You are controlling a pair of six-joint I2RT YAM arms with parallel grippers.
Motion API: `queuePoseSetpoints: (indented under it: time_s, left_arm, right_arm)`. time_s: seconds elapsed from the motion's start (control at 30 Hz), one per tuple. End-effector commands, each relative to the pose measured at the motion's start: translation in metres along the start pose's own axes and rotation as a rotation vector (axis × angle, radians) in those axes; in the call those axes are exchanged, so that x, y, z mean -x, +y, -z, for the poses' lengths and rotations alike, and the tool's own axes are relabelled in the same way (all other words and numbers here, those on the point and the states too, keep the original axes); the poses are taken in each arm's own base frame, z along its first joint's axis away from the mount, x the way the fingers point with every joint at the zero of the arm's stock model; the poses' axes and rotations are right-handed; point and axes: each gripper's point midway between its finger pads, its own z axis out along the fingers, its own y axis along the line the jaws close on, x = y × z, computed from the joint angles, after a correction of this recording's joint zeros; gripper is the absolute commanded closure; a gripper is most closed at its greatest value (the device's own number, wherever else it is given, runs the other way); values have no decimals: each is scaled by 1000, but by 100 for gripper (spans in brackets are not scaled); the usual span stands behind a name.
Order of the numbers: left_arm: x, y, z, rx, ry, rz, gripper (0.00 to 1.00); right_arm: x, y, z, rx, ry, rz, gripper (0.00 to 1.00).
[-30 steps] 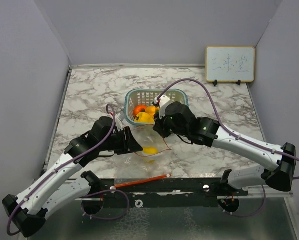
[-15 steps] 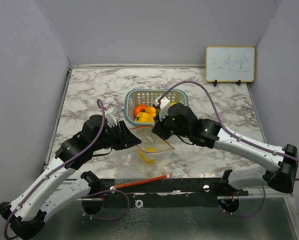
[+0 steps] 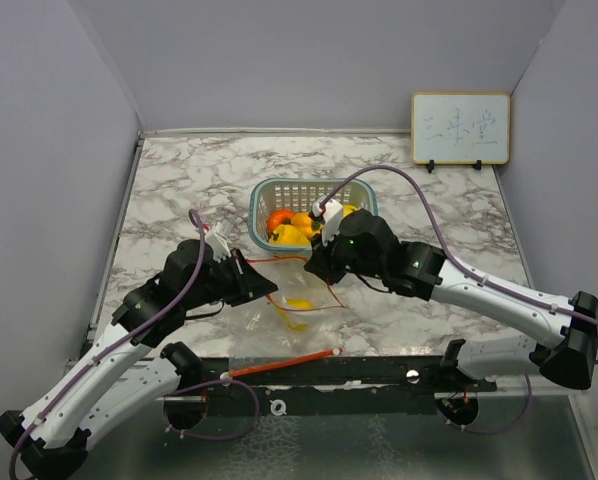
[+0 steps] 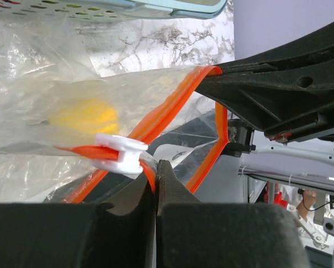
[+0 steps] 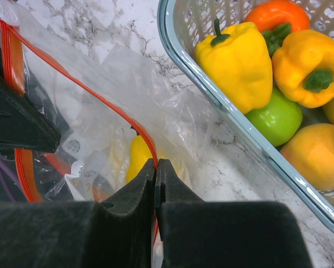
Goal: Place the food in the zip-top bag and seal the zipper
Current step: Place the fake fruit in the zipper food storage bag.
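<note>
The clear zip-top bag point(image 3: 291, 300) hangs between my two grippers in front of the teal basket point(image 3: 364, 190), its mouth held open. One yellow food piece point(image 3: 299, 304) lies inside it, also seen in the left wrist view point(image 4: 86, 116) and the right wrist view point(image 5: 138, 156). My left gripper point(image 3: 267, 285) is shut on the orange-red zipper strip point(image 4: 172, 109) beside its white slider point(image 4: 119, 152). My right gripper point(image 3: 317, 268) is shut on the opposite zipper edge point(image 5: 114, 111). The basket holds a yellow pepper point(image 5: 237, 61), orange pepper point(image 5: 309, 64), green fruit point(image 5: 277, 117), red-orange one point(image 5: 276, 14) and a yellow-orange round one point(image 5: 315, 156).
An orange rod point(image 3: 279, 362) lies along the table's near edge. A framed white sign point(image 3: 460, 128) stands at the back right. Grey walls close in the left, back and right sides. Purple cables point(image 3: 399, 175) loop over both arms.
The left gripper has moved slightly left and up, pulling its bag edge away from the right gripper, so the mouth is wider. The yellow piece inside shifted a little.
</note>
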Motion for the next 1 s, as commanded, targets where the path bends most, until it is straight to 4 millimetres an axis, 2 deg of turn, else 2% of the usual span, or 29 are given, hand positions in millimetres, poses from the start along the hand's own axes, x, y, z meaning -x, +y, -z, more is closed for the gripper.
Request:
queuePoseSetpoints:
  time_s: [0.0,0.1,0.27,0.37,0.47,0.57,0.63,0.7,0.8,0.9,0.97]
  left_arm:
    - [12,-12,3,-49,-65,22,100]
    - [12,-18,11,-56,-56,4,100]
    - [9,-26,34,-19,-9,-63,100]
    - [-3,-12,35,46,50,-71,100]
    - [-13,6,26,86,89,-54,100]
    - [-18,19,16,112,102,-38,100]
    - [-19,24,12,126,108,-33,100]
    - [-16,19,11,114,101,-36,100]
    - [-7,13,13,127,73,-51,100]
    - [3,13,16,154,31,-58,100]
    - [10,8,18,137,-9,-50,100]
  right_arm:
    - [16,8,11,32,-68,-21,97]
    - [13,-8,13,-62,-67,-44,98]
    - [-4,-67,30,-412,-59,-156,98]
    - [-5,-84,46,-515,-115,-205,98]
    - [0,-87,57,-526,-160,-225,98]
    - [-1,-83,57,-501,-147,-206,98]
    - [1,-69,49,-406,-119,-145,96]
    - [9,-43,40,-244,-121,-65,83]
    - [31,-10,38,-61,-159,-5,58]
    - [57,11,46,42,-218,30,35]
    - [73,17,51,57,-255,34,23]
